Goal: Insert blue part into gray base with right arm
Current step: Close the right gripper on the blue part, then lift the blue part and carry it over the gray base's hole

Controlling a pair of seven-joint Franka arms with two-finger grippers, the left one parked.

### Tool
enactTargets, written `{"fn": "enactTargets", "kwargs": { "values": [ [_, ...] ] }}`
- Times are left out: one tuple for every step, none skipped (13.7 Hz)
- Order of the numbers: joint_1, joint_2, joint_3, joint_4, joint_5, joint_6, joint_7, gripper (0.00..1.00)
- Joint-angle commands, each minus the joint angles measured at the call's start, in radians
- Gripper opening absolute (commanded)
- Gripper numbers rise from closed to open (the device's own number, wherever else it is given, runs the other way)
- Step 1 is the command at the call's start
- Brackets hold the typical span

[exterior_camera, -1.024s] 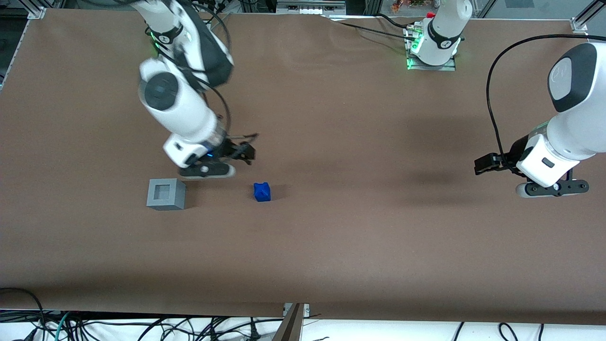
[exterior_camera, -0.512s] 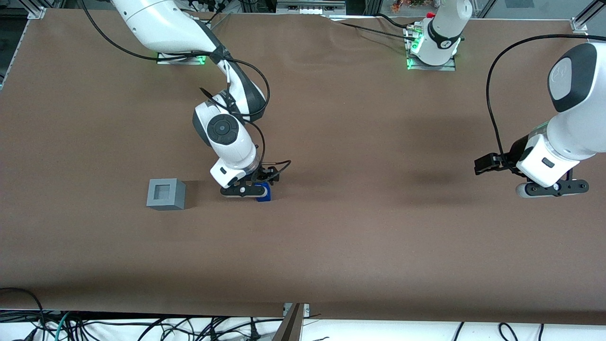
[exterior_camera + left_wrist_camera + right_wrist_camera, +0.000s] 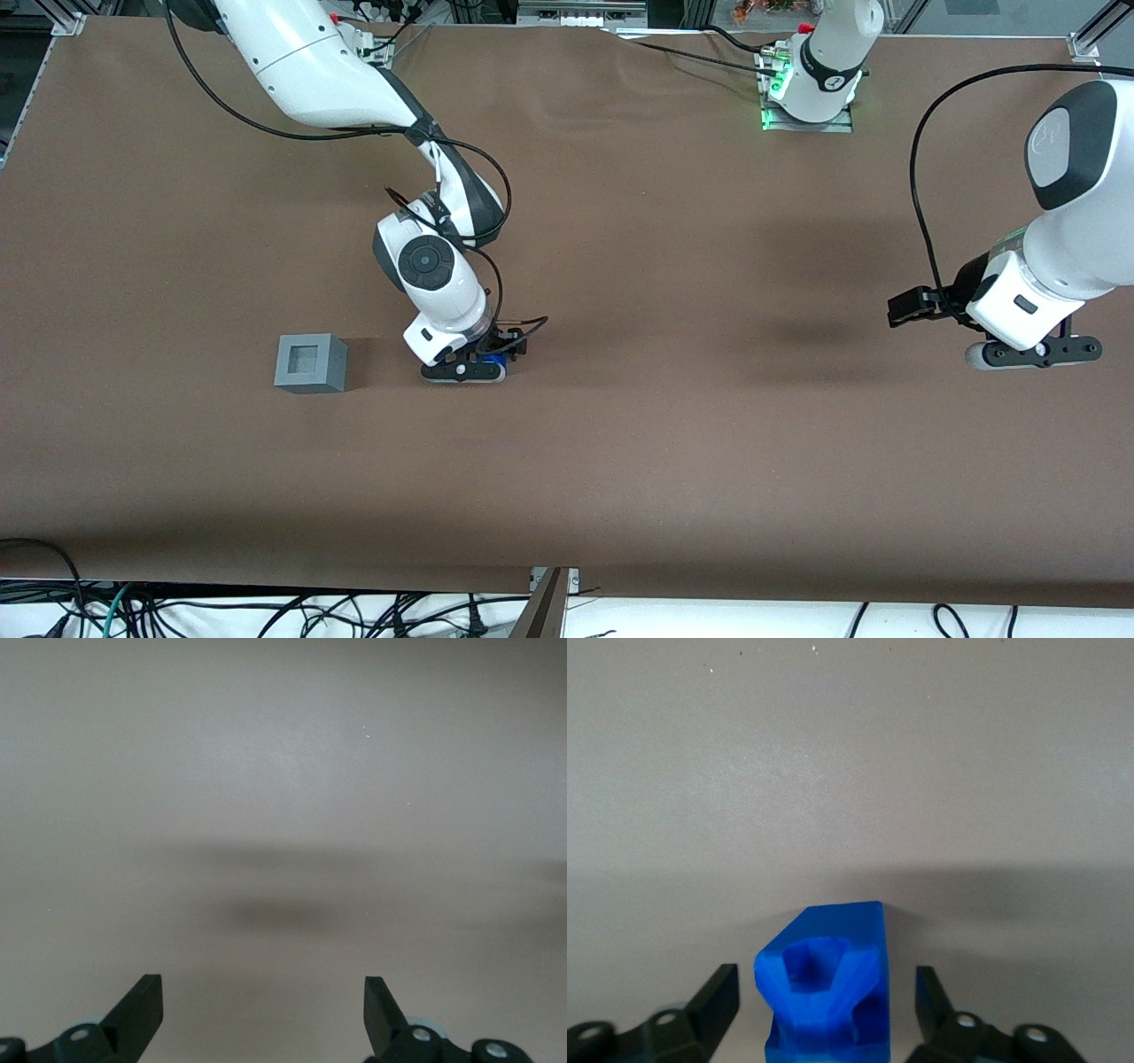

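Near the desk's point(image 3: 673, 461) middle, the claw point(image 3: 826, 1010) stood open, straddling the blue part point(image 3: 826, 988) without gripping. Light, rigid, likely slick plastic: best pinched across flat side faces.

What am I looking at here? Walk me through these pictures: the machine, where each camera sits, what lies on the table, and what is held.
These are white robot arms on a brown table. One picture looks at the whole table from the front; the other two come from cameras on each arm's wrist.

The right arm is the one working. Its gripper, a black two-finger claw, is down at the table over the blue part, a small bright-blue notched block. In the right wrist view the fingers stand open on either side of the block with gaps, so nothing is held yet.

The gray base, a light-grey cube with a square recess on top, stands beside the gripper, toward the working arm's end of the table. The block is meant to go into that recess.
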Motion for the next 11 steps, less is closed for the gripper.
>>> {"fn": "enactTargets", "kwargs": {
  "values": [
    [-0.007, -0.004, -0.003, 0.029, -0.018, -0.019, -0.022, 0.41],
    [-0.015, -0.012, -0.006, 0.041, -0.017, -0.057, -0.034, 0.30],
    [-0.027, -0.018, -0.006, 0.073, -0.014, -0.112, -0.053, 0.21],
    [-0.042, -0.026, -0.006, 0.102, -0.009, -0.181, -0.086, 0.15],
    [-0.067, -0.055, -0.004, 0.116, -0.003, -0.249, -0.132, 0.15],
    [-0.097, -0.090, -0.003, 0.116, 0.006, -0.302, -0.180, 0.15],
    [-0.122, -0.124, -0.006, 0.106, 0.012, -0.341, -0.238, 0.15],
    [-0.148, -0.162, -0.013, 0.084, 0.012, -0.382, -0.290, 0.15],
    [-0.174, -0.194, -0.022, 0.060, 0.012, -0.401, -0.333, 0.15],
    [-0.206, -0.234, -0.033, 0.016, 0.014, -0.398, -0.384, 0.15],
    [-0.240, -0.272, -0.035, -0.030, 0.014, -0.389, -0.440, 0.15]
  ]
}}
